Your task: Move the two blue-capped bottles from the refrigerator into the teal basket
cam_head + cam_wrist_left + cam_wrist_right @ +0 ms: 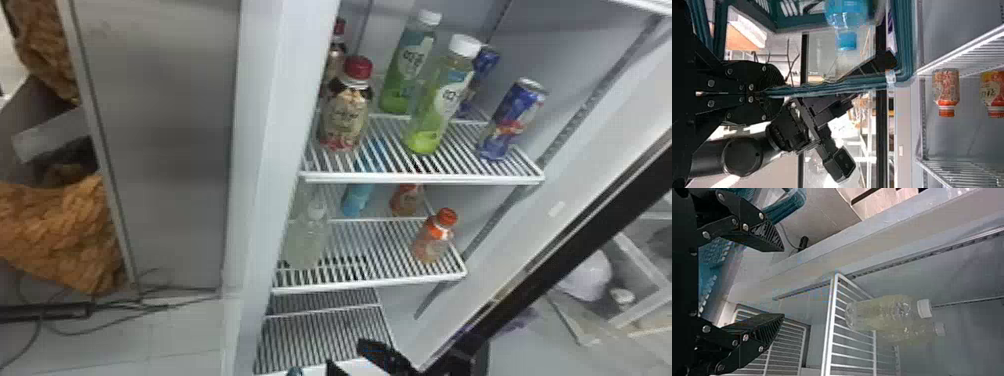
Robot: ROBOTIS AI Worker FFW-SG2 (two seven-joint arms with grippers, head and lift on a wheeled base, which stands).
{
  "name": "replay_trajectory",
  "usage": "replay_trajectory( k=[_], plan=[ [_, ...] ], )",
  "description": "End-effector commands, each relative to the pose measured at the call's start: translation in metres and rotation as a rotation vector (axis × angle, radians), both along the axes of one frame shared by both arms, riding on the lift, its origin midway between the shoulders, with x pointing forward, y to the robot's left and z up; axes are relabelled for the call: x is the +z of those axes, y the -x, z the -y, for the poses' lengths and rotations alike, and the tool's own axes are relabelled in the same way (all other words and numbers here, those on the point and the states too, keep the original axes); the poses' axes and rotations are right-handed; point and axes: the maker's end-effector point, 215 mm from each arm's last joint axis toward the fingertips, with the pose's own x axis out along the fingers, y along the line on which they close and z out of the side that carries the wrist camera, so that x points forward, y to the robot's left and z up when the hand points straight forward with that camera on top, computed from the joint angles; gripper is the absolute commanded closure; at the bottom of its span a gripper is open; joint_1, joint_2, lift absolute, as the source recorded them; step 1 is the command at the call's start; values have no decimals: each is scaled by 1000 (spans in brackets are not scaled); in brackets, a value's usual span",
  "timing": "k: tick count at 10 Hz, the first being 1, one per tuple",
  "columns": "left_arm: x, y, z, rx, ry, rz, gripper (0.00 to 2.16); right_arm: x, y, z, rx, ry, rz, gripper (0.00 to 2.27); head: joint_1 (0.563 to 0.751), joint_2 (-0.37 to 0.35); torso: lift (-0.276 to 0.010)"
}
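While the left claw pinches the basket, the right claw, spread wide, should skirt the clear bottle toward the blue bottle.

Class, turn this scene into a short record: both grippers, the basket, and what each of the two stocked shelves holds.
Left gripper: closed on the teal basket's rim
Right gripper: open and empty
In basket: a blue-capped bottle
Upper shelf: red-capped bottles, two white-capped green bottles, two blue cans
Lower stocked shelf: clear white-capped bottles, two orange-red bottles, a blue bottle; its cap is unclear
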Motion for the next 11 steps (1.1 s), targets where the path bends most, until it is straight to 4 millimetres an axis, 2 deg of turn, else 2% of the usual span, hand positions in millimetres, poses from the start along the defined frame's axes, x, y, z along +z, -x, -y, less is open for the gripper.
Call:
replay_trajectory(
  k=[1,4,9,11],
  plan=[
    [0,0,0,0,-3,1,1138,15,-14,8,-18,7,74,469,695,-350,-140],
    [0,0,0,0,0,1,1138,40,-65,64,-166,44,294,469,695,-350,-140],
    [1,-2,1,6,3,2,1138,62,-114,91,-281,64,522,466,695,-350,-140],
    [2,-2,1,4,5,4,1138,58,-134,96,-327,55,579,446,695,-350,-140]
  ],
)
